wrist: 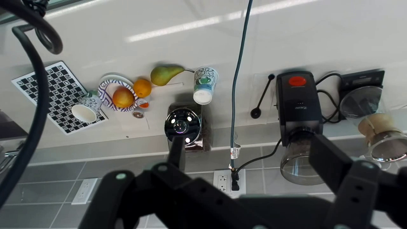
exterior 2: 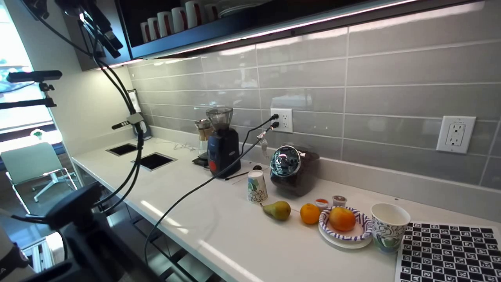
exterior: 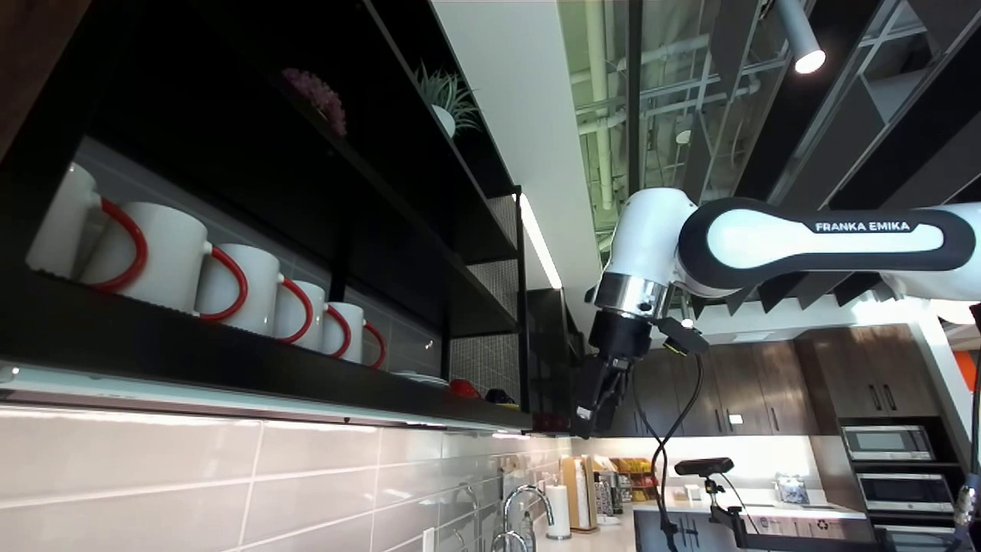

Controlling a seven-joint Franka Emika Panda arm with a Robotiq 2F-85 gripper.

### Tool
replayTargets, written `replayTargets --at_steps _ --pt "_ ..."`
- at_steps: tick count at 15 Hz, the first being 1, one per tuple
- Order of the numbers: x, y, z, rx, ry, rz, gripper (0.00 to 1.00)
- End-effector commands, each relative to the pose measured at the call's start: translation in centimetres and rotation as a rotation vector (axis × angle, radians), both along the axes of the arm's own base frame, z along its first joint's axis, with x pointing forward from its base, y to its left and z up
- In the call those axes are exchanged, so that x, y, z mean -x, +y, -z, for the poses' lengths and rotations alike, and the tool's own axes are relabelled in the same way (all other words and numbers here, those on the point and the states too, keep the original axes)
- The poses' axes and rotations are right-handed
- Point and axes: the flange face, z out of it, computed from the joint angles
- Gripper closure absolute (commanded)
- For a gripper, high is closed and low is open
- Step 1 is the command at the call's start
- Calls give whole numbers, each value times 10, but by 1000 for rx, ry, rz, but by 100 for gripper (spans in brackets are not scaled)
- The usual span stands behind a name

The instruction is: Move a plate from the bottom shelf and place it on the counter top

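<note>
Gripper point(wrist: 253, 159) — jaws spread wide, holding nothing, pale plate point(exterior: 420, 378) flat on the bottom shelf point(exterior: 230, 360), red-handled white mugs point(exterior: 167, 253) lined up near it

Arm point(exterior: 805, 241): wht shell point(exterior: 650, 234), wht "FRANKA EMIKA" lettering point(exterior: 862, 227) on blk side panel point(exterior: 696, 245), above silver wrist collar point(exterior: 627, 294) w/ dark spots. Under collar: blk round coupling point(exterior: 617, 334), then matte-blk gripper point(wrist: 249, 151), pale screw heads point(wrist: 120, 176), whitish patch point(exterior: 584, 413) nr its tip. Beside collar: blk box point(exterior: 682, 334) w/ yellow edge point(exterior: 674, 349). Blk cables point(exterior: 698, 383) hang & cross below collar.
</note>
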Motion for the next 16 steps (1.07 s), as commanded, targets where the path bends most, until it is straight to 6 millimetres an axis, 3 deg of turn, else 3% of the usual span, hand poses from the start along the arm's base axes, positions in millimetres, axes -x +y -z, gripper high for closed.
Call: replayTargets --at_steps 1,5,10,16 --pt "0 0 -1 0 1 0 0" --pt "0 0 -1 0 1 0 0" --pt "-13 -22 -39 120 -108 36 0" --pt "-30 -26 -78 238 -211 -21 0"
